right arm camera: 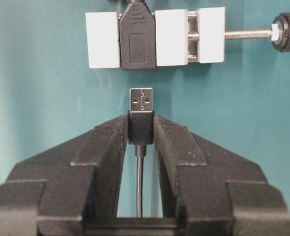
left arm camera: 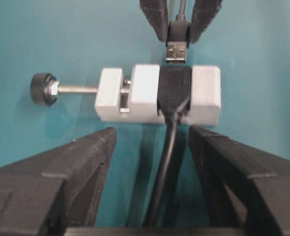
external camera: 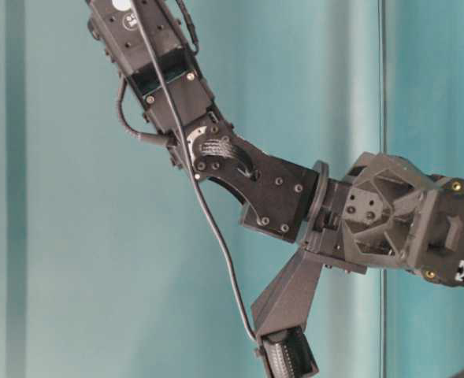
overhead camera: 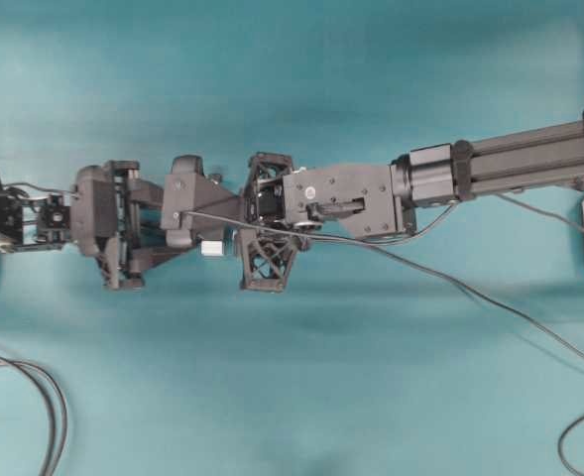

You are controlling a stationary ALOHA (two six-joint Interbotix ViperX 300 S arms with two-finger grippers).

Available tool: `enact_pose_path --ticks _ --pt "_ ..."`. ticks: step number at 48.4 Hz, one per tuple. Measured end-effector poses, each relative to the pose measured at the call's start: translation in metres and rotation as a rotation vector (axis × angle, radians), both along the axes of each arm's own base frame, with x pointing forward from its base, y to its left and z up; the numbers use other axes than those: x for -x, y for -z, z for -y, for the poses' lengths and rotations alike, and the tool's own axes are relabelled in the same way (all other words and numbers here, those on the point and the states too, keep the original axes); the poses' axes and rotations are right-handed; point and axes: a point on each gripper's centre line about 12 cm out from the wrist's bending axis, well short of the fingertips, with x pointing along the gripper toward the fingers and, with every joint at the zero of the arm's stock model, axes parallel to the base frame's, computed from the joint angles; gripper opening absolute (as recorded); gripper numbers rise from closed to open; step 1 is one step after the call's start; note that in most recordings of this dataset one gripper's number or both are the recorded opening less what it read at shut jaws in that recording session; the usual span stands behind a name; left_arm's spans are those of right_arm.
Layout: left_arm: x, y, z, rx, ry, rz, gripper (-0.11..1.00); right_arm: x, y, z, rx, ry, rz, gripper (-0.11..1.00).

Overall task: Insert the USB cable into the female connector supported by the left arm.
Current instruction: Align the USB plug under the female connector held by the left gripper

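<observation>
Done: my right end effector (right arm camera: 141, 129) is clenched on the USB cable (right arm camera: 141, 112), its metal tip lined up just short of the female connector (right arm camera: 136, 39) | my left end effector (left arm camera: 152, 147) spread wide around that connector's cable | Left: the final push in; plug not yet seated.

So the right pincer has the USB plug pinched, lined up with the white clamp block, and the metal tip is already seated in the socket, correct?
Not seated. In the right wrist view the right pincer pinches the USB plug, lined up with the white clamp block, but bare table shows between the metal tip and the socket.
</observation>
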Motion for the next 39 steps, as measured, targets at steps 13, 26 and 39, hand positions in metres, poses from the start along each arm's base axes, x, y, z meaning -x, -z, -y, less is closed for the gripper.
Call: enact_pose_path --ticks 13,26,39 --pt "0.0006 0.0004 0.0003 -0.001 0.001 -0.002 0.70 -0.0017 -0.0003 -0.0001 0.000 -0.002 0.012 0.22" --pt "-0.0046 0.0018 0.0006 -0.003 0.004 0.017 0.70 -0.0048 -0.0019 -0.0002 -0.001 -0.004 0.038 0.22" --pt "-0.0044 0.0074 0.0009 -0.010 0.006 0.064 0.70 -0.0049 -0.0027 -0.0002 0.002 -0.010 0.041 0.22"
